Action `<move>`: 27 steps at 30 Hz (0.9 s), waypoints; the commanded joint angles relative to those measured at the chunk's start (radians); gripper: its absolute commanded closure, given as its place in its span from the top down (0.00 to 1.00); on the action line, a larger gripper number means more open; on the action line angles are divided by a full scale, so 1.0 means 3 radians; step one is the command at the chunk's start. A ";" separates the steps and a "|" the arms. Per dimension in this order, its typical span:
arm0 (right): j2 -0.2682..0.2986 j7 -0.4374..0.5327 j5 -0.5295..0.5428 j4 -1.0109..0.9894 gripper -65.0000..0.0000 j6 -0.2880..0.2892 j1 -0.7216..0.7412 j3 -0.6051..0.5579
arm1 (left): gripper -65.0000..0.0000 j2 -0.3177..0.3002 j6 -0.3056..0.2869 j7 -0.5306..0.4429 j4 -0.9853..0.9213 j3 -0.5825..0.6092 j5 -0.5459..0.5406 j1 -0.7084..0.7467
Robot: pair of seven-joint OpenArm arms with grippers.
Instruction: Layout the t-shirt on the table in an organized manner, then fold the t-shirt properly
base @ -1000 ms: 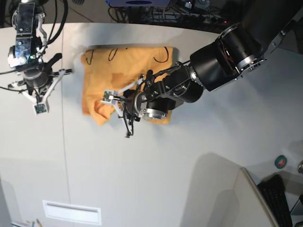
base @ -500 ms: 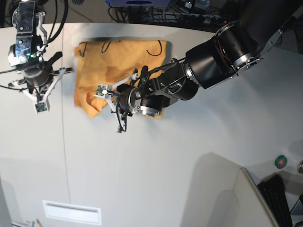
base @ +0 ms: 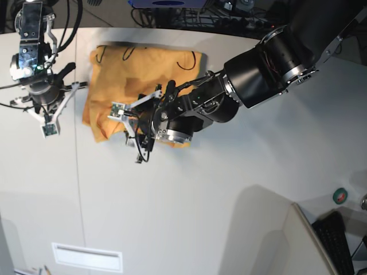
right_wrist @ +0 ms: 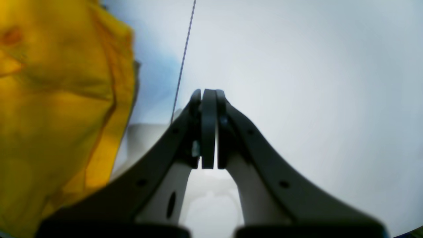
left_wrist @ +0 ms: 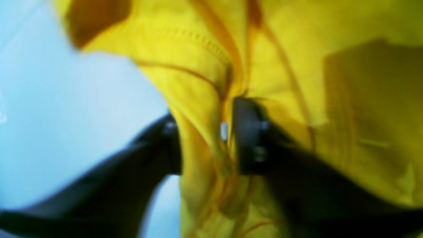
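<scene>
- The t-shirt [base: 140, 80] lies bunched toward the 11 o'clock part of the table [base: 229, 189] in the base view, its far edge roughly straight and carrying thin black line markings [base: 192, 60].
- Its near edge is rumpled; one lobe hangs toward 7 o'clock [base: 97, 129], while the near right corner is hidden under the left arm.
- The left gripper [base: 129, 123] reaches in from 3 o'clock and sits at the shirt's near edge.
- In the left wrist view, the left gripper [left_wrist: 205, 138] has a thick fold of the t-shirt [left_wrist: 297, 66] loosely between its dark fingers [left_wrist: 248, 135], which are opening around the fabric; a stitched hem runs above the fingers at 12 o'clock.
- That view is blurred, and pale table [left_wrist: 66, 115] shows at 9 o'clock.
- The right gripper [base: 49, 123] hangs over bare table at 9 o'clock from the shirt, just beside its left edge and not touching it.
- In the right wrist view, the right gripper [right_wrist: 208, 129] has its fingers [right_wrist: 209, 125] pressed together with nothing between them.
- In the same view the t-shirt [right_wrist: 56, 109] fills the 9 o'clock side, and a thin dark seam line [right_wrist: 183, 62] crosses the table [right_wrist: 314, 82] toward 12 o'clock.
- No container appears in any view; the shirt rests directly on the tabletop.
- A small green and red round item [base: 340, 196] sits at the table's 4 o'clock edge, well apart from the shirt.
</scene>
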 commanded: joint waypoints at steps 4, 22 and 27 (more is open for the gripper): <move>0.0021 0.0056 -0.0001 0.0046 0.00 -0.0007 0.0014 -0.0008 | 0.82 0.0033 0.0031 -0.0032 0.0131 -0.0335 -0.0012 -0.0059; -0.0077 0.0056 0.0004 0.0291 0.00 0.0198 -0.0221 0.0018 | 0.00 -0.0392 0.0031 0.1508 0.2249 -0.2688 -0.1602 0.1158; -0.0071 0.0051 -0.0001 0.0659 0.00 0.0203 -0.0569 0.0171 | 0.00 -0.0714 0.0031 0.1503 0.2709 -0.3287 -0.1623 0.2237</move>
